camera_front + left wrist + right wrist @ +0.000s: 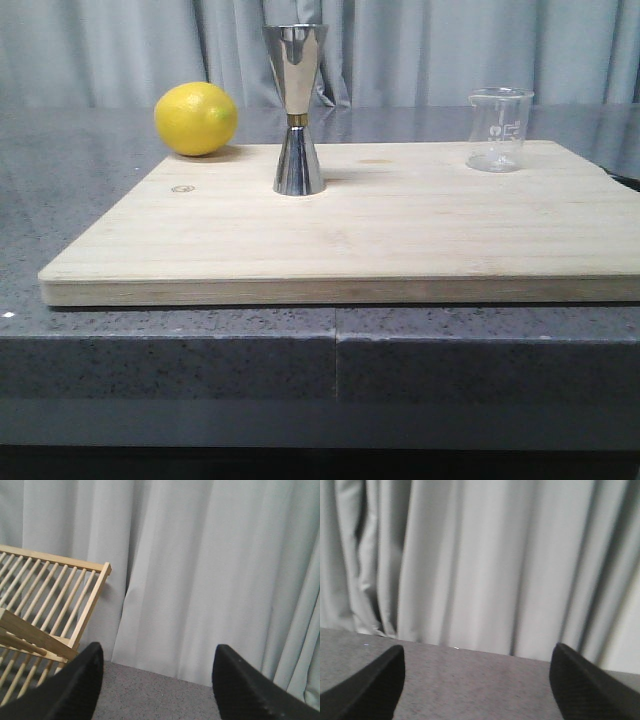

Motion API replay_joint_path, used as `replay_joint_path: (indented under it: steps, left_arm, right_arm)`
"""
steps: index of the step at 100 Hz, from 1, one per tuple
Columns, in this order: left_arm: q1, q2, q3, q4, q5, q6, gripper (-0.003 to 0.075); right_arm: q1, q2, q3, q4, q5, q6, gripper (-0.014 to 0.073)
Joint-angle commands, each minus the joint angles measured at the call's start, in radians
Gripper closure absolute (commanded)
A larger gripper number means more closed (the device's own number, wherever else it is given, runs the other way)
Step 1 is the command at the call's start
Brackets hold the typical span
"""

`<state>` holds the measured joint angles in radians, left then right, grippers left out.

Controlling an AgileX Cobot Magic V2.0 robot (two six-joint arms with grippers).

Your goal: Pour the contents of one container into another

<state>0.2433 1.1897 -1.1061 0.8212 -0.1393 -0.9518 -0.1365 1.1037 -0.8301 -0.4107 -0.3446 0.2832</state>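
A pale wooden board (350,235) is laid on the grey speckled desk (80,190) in the front view. The steel jigger (297,110) is stood upright on the board, toward its far edge and left of centre. The glass beaker (499,130) is set upright near the board's far right corner, well apart from the jigger; whether anything is held in it cannot be told. A lemon (196,118) is placed on the desk just beyond the board's far left corner.

Neither arm is seen in the front view, so the position of the beaker and jigger relative to either gripper cannot be told. The left gripper (157,685) is held with its fingers (75,690) wide apart and nothing between them; a wooden rack (45,610) and a grey curtain (200,570) are seen ahead of it. The right gripper (477,685) is likewise spread apart and empty, with desk and curtain ahead.
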Motion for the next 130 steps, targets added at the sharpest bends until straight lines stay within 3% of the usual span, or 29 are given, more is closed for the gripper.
replay_joint_path:
  steps: [1, 21, 50, 84, 99, 111, 130]
  left_arm:
    - [-0.023, -0.062, -0.028, -0.005, -0.021, 0.007, 0.0304]
    - [-0.137, -0.159, -0.024, 0.053, 0.025, 0.007, 0.0304]
    - [-0.347, -0.338, 0.104, 0.13, 0.077, 0.007, 0.0304]
    - [-0.357, -0.577, 0.457, 0.13, 0.085, 0.007, 0.0304]
    - [-0.357, -0.715, 0.607, 0.094, 0.085, 0.007, 0.0304]
    - [-0.357, -0.833, 0.712, 0.09, 0.085, 0.007, 0.0304]
    - [-0.357, -0.972, 0.84, 0.002, 0.202, 0.007, 0.0304]
  right_arm:
    - [-0.028, -0.063, -0.072, -0.002, 0.04, -0.008, 0.0059]
    - [-0.03, -0.204, -0.077, -0.106, 0.046, -0.008, 0.0059]
    - [-0.03, -0.419, -0.031, -0.11, 0.307, -0.008, 0.006]
    - [-0.03, -0.679, 0.261, -0.074, 0.302, -0.003, 0.006]
    - [-0.029, -0.798, 0.39, 0.034, 0.307, 0.005, 0.006]
    - [-0.029, -0.882, 0.478, 0.038, 0.312, 0.005, 0.006]
    - [-0.029, -0.967, 0.579, 0.038, 0.317, 0.005, 0.006]
